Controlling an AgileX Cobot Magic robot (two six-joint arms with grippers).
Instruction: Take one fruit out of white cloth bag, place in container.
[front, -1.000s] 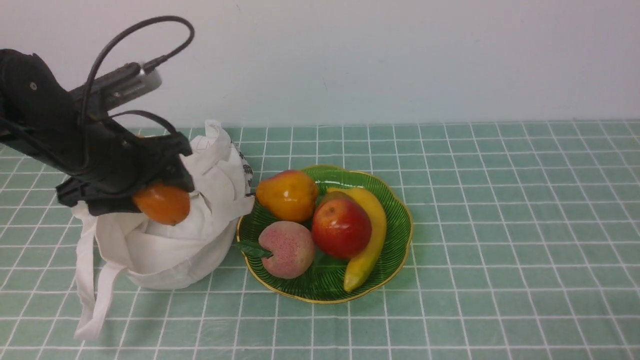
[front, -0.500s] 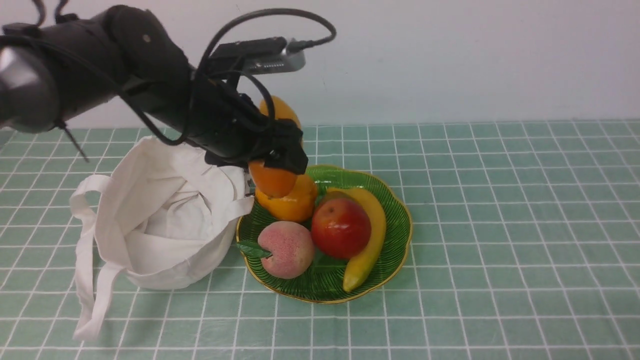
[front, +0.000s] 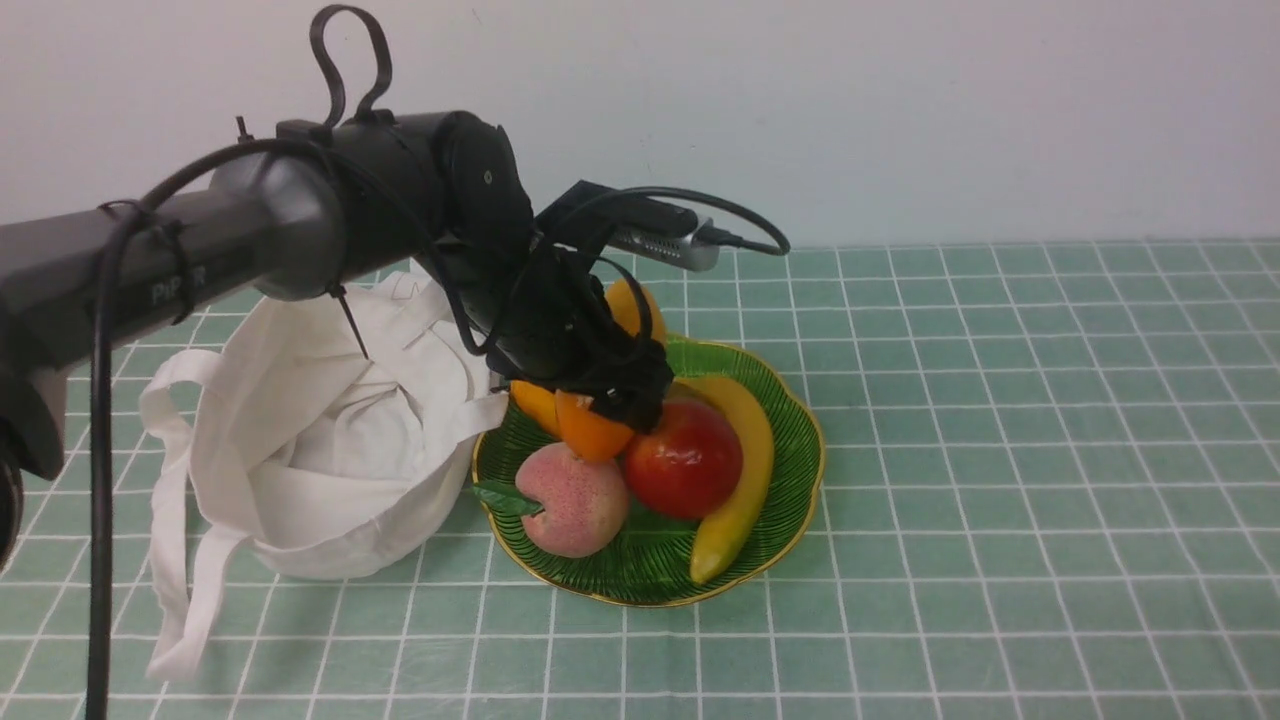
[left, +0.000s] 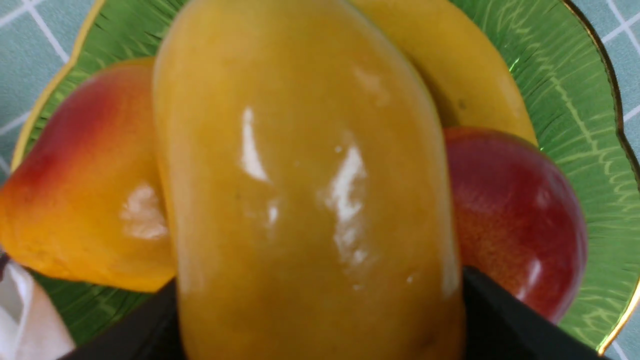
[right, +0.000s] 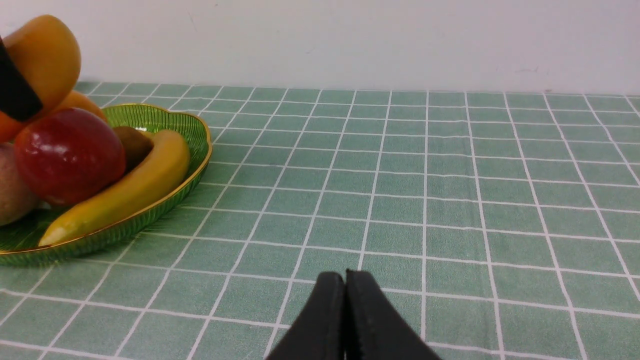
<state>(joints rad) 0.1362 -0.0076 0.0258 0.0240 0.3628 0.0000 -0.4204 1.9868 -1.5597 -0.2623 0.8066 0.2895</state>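
Observation:
My left gripper (front: 602, 398) is shut on the fruit (front: 592, 432), a glossy orange oval held upright over the near-left part of the container (front: 792, 440). The fruit's lower end sits between the peach and the apple; I cannot tell whether it touches them. In the left wrist view the fruit (left: 300, 200) fills the middle, with the black fingers (left: 505, 325) on both sides. The white cloth bag (front: 330, 440) stands slumped and open to the left of the green dish. My right gripper (right: 345, 280) is shut and empty, low over the tablecloth.
The dish holds a yellow-orange pear (front: 530, 402), a pink peach (front: 575, 500), a red apple (front: 690, 462) and a banana (front: 745, 480). The bag's strap (front: 175, 560) trails toward the table's front. A green checked cloth covers the table.
The left arm carried the fruit from the bag's mouth rightward over the dish, then lowered it among the fruits. The bag slumped open once the arm left it.

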